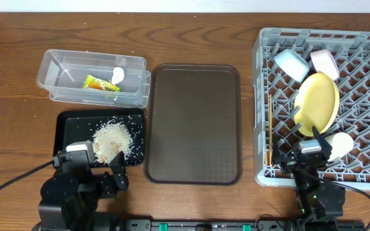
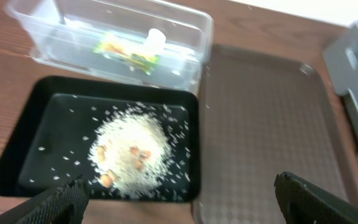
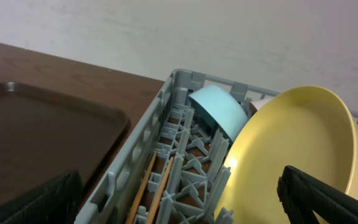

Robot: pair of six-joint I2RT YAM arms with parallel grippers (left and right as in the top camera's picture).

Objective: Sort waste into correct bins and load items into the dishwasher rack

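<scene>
The grey rack [image 1: 259,96] at right holds the yellow plate [image 1: 318,102] on edge, the light-blue bowl [image 1: 291,63], a pink bowl [image 1: 324,62], a pale cup [image 1: 340,145] and two chopsticks [image 1: 270,128]. The clear tub [image 1: 63,70] holds the snack wrapper [image 1: 101,83] and tissue wad [image 1: 117,74]. The black tray [image 1: 69,128] holds the rice scraps [image 1: 112,140]. My left gripper [image 2: 180,182] is open and empty above the black tray's near edge. My right gripper [image 3: 180,180] is open and empty over the rack's near left corner, with the plate [image 3: 297,149] ahead of it and the chopsticks [image 3: 148,186] below to the left.
The brown serving tray [image 1: 193,122] lies between the black tray and the rack, with nothing on it. The wooden table [image 1: 185,38] runs behind everything. The rack wall [image 3: 143,143] stands close under my right gripper.
</scene>
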